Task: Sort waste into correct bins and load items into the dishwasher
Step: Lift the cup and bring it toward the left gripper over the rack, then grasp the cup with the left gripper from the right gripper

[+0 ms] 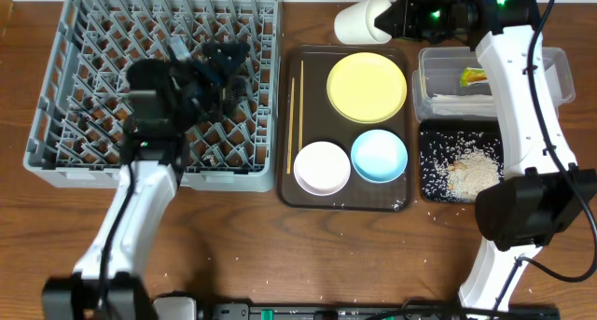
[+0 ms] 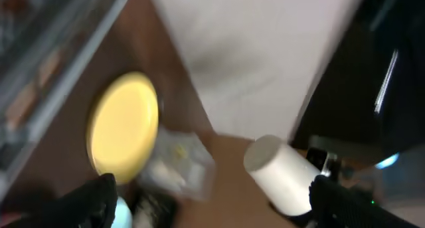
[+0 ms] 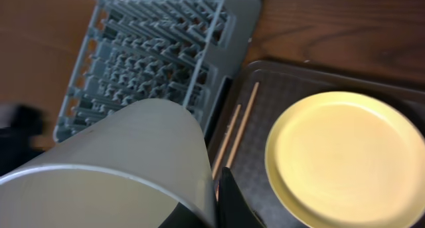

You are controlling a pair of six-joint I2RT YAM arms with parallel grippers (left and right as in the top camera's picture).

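My right gripper (image 1: 390, 20) is shut on the small white cup (image 1: 362, 22) and holds it on its side above the table's far edge, beyond the brown tray; the cup fills the lower left of the right wrist view (image 3: 119, 161). The yellow plate (image 1: 367, 86), white bowl (image 1: 322, 166), light blue bowl (image 1: 379, 156) and chopsticks (image 1: 295, 115) lie on the brown tray (image 1: 312, 59). My left gripper (image 1: 224, 70) is open and empty over the grey dish rack (image 1: 56, 124). The clear tub (image 1: 431, 73) holds the green-and-yellow wrapper (image 1: 474, 76) and the napkin (image 1: 460, 101). Rice (image 1: 466, 166) lies in the black tray (image 1: 427, 180).
The left wrist view is blurred; it shows the plate (image 2: 123, 125) and the held cup (image 2: 282, 171). The right wrist view shows the rack (image 3: 159, 62), chopsticks (image 3: 236, 131) and plate (image 3: 345, 155).
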